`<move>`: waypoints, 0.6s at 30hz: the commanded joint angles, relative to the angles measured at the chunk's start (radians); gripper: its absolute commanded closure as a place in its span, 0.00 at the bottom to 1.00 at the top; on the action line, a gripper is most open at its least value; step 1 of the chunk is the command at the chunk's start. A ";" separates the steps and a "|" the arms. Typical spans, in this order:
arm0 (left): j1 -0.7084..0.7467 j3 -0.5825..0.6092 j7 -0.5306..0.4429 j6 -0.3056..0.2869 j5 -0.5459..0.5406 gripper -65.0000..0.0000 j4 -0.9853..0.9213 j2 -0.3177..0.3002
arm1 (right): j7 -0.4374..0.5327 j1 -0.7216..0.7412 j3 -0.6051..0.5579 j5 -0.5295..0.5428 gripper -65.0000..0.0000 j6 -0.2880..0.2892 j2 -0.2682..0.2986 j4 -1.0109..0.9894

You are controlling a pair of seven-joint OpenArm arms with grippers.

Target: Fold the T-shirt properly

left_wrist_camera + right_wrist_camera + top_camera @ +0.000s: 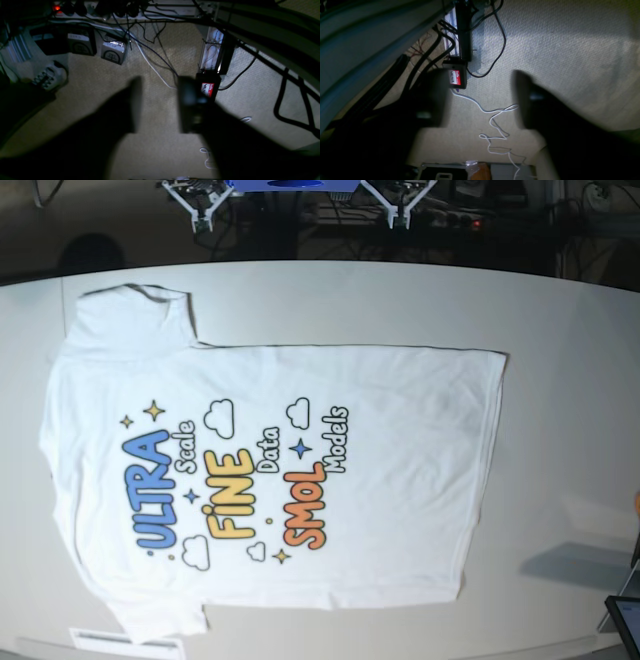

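White cotton T-shirt (300,480) lies flat, print up, on the pale table (570,310); left gripper (157,105) and right gripper (480,97) hang wide apart and empty off-table, so first grab both hem corners evenly.

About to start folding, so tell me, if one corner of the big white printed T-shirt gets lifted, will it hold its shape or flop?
The large white cotton T-shirt with the colourful print lies flat and thin on the pale table, so it will probably droop and drag. Its soft wrinkles suggest it is light and would likely bunch if pushed.
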 commanded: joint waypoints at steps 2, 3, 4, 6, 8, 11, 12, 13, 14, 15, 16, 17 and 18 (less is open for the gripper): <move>0.019 -0.001 -0.006 0.003 0.001 0.38 0.003 0.000 | 0.008 -0.007 -0.005 0.002 0.11 -0.003 -0.005 0.004; 0.019 0.000 -0.009 0.003 0.001 0.38 0.003 0.000 | 0.010 -0.010 -0.003 0.002 0.12 -0.003 -0.005 0.004; 0.019 0.000 -0.009 0.003 0.001 0.39 0.003 0.000 | 0.010 -0.018 -0.003 0.002 0.17 -0.003 -0.005 0.004; 0.019 0.000 -0.009 0.003 0.001 0.57 0.003 0.000 | 0.027 -0.028 0.003 0.002 0.43 -0.003 -0.002 0.027; 0.019 -0.001 -0.011 0.003 0.001 0.93 0.003 -0.002 | 0.034 -0.044 0.004 0.002 0.79 -0.004 0.001 0.039; 0.028 -0.001 -0.011 0.003 0.001 0.98 0.003 -0.002 | 0.034 -0.045 0.004 0.002 0.99 -0.004 0.002 0.039; 0.031 -0.001 -0.011 0.003 0.001 0.97 0.003 -0.002 | 0.034 -0.047 0.004 0.002 0.92 -0.004 0.002 0.039; 0.031 -0.001 -0.012 0.003 0.001 0.98 0.003 -0.002 | 0.036 -0.047 0.004 0.002 0.88 -0.004 0.002 0.039; 0.031 -0.001 -0.012 0.003 0.001 1.00 0.003 0.000 | 0.036 -0.047 0.004 0.002 0.86 -0.004 0.002 0.037; 0.031 -0.001 -0.012 0.003 0.001 1.00 0.003 0.000 | 0.036 -0.047 0.004 0.002 0.86 -0.004 0.002 0.037; 0.031 -0.001 -0.012 0.003 0.001 1.00 0.003 0.000 | 0.036 -0.048 0.004 0.002 0.86 -0.004 0.004 0.037; 0.031 -0.001 -0.012 0.003 0.001 1.00 0.003 0.000 | 0.036 -0.048 0.004 0.002 0.86 -0.004 0.004 0.037; 0.031 -0.001 -0.012 0.003 0.001 1.00 0.003 0.000 | 0.036 -0.048 0.003 0.002 0.86 -0.004 0.004 0.037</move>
